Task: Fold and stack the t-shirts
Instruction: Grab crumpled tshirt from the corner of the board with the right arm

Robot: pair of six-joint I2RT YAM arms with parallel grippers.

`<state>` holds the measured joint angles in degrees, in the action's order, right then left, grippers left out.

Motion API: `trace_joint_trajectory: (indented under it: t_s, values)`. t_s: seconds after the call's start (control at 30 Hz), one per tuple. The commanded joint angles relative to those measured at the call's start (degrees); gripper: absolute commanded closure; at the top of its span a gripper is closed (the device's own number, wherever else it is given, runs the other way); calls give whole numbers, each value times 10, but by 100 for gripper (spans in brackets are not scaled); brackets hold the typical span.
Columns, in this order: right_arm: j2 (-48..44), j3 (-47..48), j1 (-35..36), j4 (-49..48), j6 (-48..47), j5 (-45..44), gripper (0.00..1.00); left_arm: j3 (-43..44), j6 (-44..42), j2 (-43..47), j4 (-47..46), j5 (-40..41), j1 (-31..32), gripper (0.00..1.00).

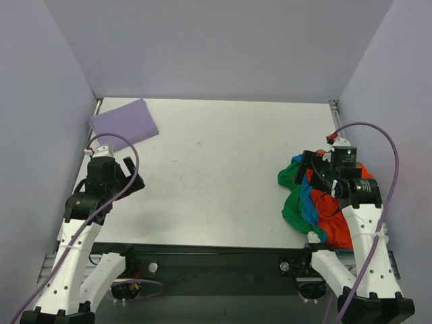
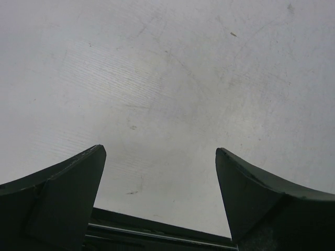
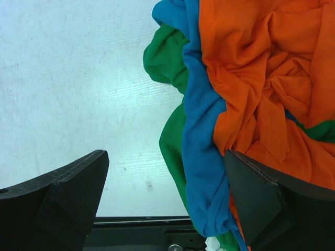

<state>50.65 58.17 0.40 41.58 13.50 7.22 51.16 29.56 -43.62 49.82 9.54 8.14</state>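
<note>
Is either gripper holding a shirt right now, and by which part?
Nothing is held: left gripper open over the table, right gripper open over the shirt pile.

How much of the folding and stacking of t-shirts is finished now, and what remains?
Done: one lavender purple cloth t-shirt lies folded at the table's far left corner. In hand: nothing; the left gripper and right gripper are open and empty, the right one over the crumpled pile's edge. Left: the orange-red t-shirt, blue t-shirt and green t-shirt, tangled together, unfolded.
</note>
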Motion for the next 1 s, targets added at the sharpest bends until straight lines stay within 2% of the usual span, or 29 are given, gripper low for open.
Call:
trace_joint_trajectory:
  t_s: [0.0, 0.33, 0.5, 0.6, 0.77, 0.97]
  values:
    - [-13, -3, -3, 29, -3, -3, 1, 49, 4, 12, 45, 5, -2, 3]
    - [-5, 10, -3, 59, 22, -55, 1, 52, 29, 18, 43, -51, -2, 3]
    - [34, 15, -36, 57, 34, -65, 2, 58, 26, 2, 29, -49, -2, 3]
    - [69, 20, -64, 39, 36, -58, 6, 53, 25, -14, 7, -51, -2, 3]
    - [124, 23, -104, 3, 37, -26, 18, 37, 14, -51, -52, -66, -2, 3]
    - [181, 15, -135, -32, 22, -38, 23, 20, 5, -87, -110, -73, 2, 3]
